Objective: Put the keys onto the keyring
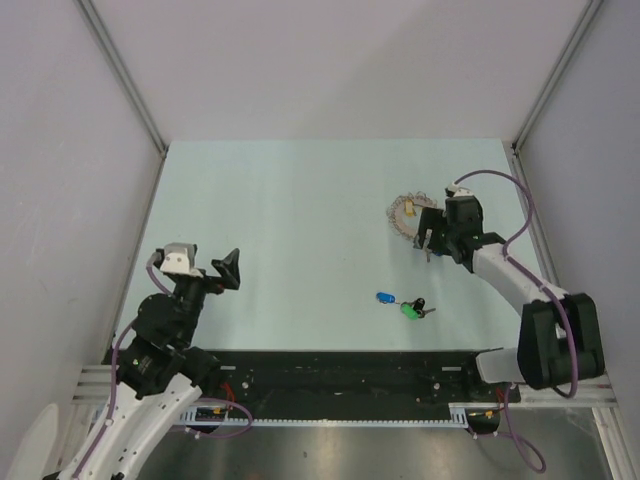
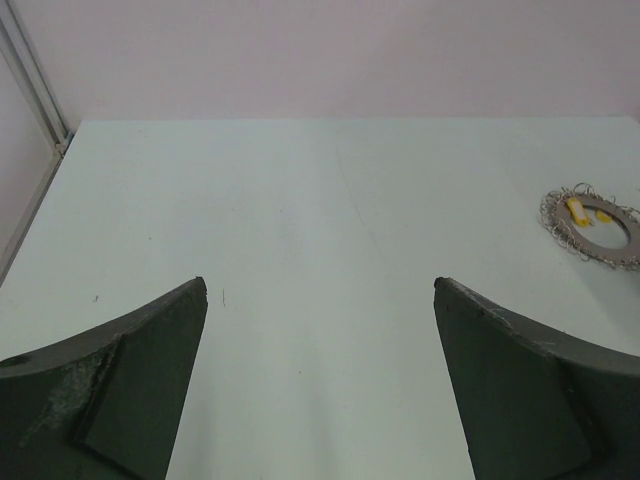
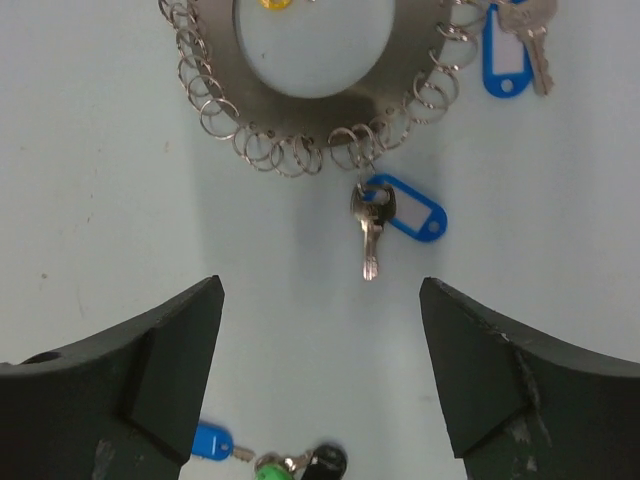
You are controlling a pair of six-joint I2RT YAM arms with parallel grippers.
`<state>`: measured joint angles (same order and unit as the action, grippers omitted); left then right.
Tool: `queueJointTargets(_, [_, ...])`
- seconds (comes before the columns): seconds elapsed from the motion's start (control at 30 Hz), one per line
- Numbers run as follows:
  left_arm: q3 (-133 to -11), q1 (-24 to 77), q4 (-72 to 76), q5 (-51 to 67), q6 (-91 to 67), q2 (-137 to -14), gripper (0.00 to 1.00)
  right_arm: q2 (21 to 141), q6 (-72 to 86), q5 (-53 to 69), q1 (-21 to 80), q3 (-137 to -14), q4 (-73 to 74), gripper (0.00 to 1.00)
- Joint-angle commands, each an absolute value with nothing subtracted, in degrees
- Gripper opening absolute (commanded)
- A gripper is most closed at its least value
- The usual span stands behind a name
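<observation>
The keyring (image 3: 300, 118), a wide grey-silver ring edged with wire loops, lies at the back right of the table (image 1: 402, 215). Hooked on its loops are a silver key with a blue tag (image 3: 372, 225), a second blue-tagged key (image 3: 508, 45) and a yellow key (image 1: 409, 207). Loose keys lie together nearer the front: blue (image 1: 384, 297), green (image 1: 409, 310) and black (image 1: 418, 303). My right gripper (image 3: 320, 290) is open and empty above the table, just on the near side of the ring (image 1: 432, 238). My left gripper (image 2: 320, 285) is open and empty at the front left (image 1: 225, 268), far from everything.
The pale green table (image 1: 300, 220) is enclosed by white walls at the left, back and right. A black rail (image 1: 340, 375) runs along the near edge between the arm bases. The keyring also shows at the far right in the left wrist view (image 2: 592, 228).
</observation>
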<state>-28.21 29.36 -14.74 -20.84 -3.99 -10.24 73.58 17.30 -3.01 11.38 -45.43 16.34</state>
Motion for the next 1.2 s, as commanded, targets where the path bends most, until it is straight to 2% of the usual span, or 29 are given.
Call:
queueJointTargets(0.0, [-30.3, 28.9, -14.9, -20.0, -2.5, -11.3, 1.0, 81.6, 15.3, -1.2, 11.2, -49.0, 3.4, 0.74])
queueJointTargets(0.1, [-30.3, 28.9, -14.9, -20.0, -2.3, -11.5, 1.0, 87.3, 13.8, -2.1, 11.2, -50.7, 0.5, 0.6])
queueJointTargets(0.37, [-30.1, 28.9, -14.8, -20.0, -1.8, -12.3, 1.0, 98.4, 10.6, -1.7, 11.1, -57.2, -1.0, 0.42])
queueJointTargets(0.6, [-30.2, 28.8, -14.9, -19.8, -1.6, -12.7, 1.0, 103.5, 10.5, -1.8, 11.4, -62.8, 5.6, 0.37])
queueJointTargets(0.7, [-30.1, 28.9, -14.9, -19.8, -1.7, -12.7, 1.0, 104.6, 10.6, -2.5, 11.9, -63.6, 8.9, 0.31])
queueJointTargets(1.03, [-30.1, 28.9, -15.2, -19.5, -1.7, -12.5, 1.0, 106.3, 9.3, -3.6, 12.9, -64.5, 11.9, 0.19])
queueJointTargets(1.17, [-30.1, 28.9, -15.3, -19.5, -1.7, -12.4, 1.0, 106.2, 7.6, -3.4, 14.4, -64.8, 12.1, 0.01])
